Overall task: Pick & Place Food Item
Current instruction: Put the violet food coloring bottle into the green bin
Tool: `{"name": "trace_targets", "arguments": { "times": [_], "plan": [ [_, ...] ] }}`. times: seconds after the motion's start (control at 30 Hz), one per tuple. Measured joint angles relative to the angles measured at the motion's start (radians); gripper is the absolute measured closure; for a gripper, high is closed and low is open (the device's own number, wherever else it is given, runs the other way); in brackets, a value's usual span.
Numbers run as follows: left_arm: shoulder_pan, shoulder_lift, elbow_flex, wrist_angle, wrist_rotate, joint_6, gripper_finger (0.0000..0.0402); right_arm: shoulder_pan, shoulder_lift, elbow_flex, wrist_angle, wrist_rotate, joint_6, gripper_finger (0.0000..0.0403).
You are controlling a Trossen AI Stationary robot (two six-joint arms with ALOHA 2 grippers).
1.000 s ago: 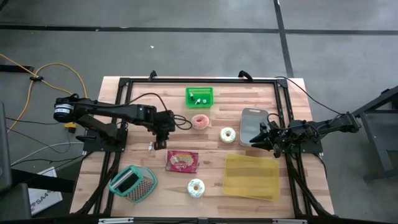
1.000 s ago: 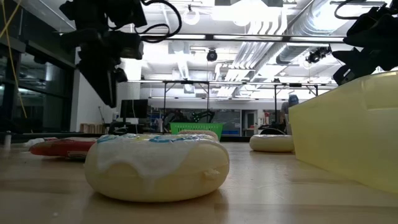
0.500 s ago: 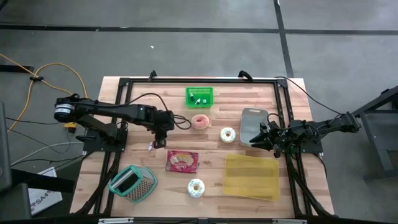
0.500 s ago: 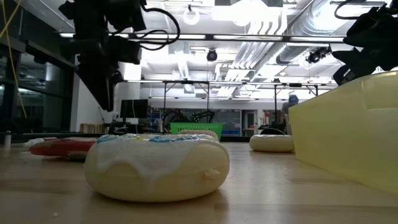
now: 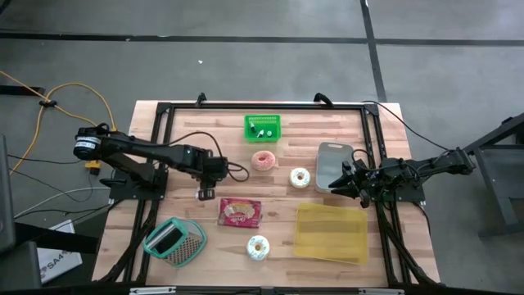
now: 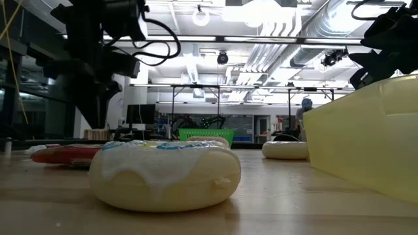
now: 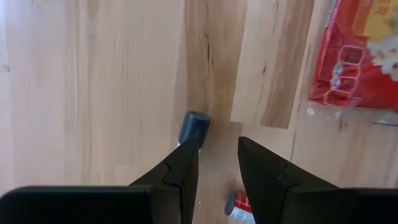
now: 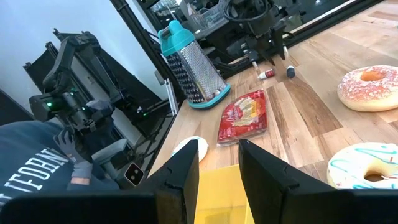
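On the wooden bench (image 5: 164, 139), the left tool (image 5: 205, 193) hangs over a small red bottle (image 8: 266, 74) lying flat, dark cap (image 7: 193, 128) seemingly away from the snack packet (image 5: 240, 212). Its fingers (image 7: 180, 174) stand parted, holding nothing. The right tool (image 5: 337, 183) waits near the grey tray (image 5: 332, 154), slightly parted.

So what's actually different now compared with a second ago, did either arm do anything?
The left gripper sank toward the wooden table and drew slightly back toward its base, its open fingers now over a small dark cap and a tiny red bottle. It took hold of nothing. The right gripper, the doughnuts and the red snack packet stayed put.
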Motion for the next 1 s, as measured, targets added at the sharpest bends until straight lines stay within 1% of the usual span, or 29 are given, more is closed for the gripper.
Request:
{"name": "trace_targets", "arguments": {
  "times": [0.43, 0.6, 1.0],
  "plan": [
    [0.001, 0.000, -0.120, 0.116, -0.039, 0.007, 0.0295, 0.000, 0.000, 0.000, 0.002, 0.000, 0.000, 0.0302],
    [0.001, 0.000, -0.128, 0.126, -0.084, 0.017, 0.0295, 0.000, 0.000, 0.000, 0.002, 0.000, 0.000, 0.0302],
    [0.034, 0.000, -0.128, 0.133, -0.074, 0.034, 0.0295, 0.000, 0.000, 0.000, 0.002, 0.000, 0.000, 0.0302]
  ]
}}
